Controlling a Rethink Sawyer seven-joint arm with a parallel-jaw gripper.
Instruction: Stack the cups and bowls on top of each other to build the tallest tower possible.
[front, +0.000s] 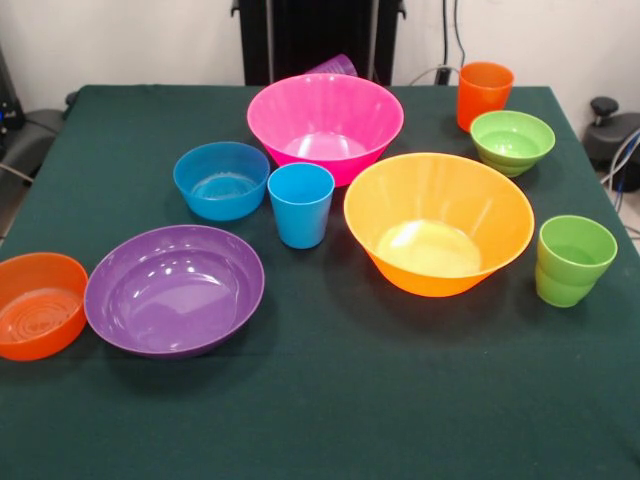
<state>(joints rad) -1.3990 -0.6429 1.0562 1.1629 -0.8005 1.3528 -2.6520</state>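
Nothing is stacked: on the dark green table (330, 420) the large glossy pink bowl (325, 125), large yellow-orange bowl (438, 222) and wide shallow purple bowl (174, 289) stand apart, the sky-blue translucent tumbler (300, 204) between them. The pincer is out of sight.

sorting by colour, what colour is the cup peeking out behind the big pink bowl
Purple cup, seen only in the front view, mostly hidden by the pink bowl.

Only the robot's black pedestal (318, 35) is seen, a dark upright column with pale vertical strips, cut off by the top edge; no arm is shown.
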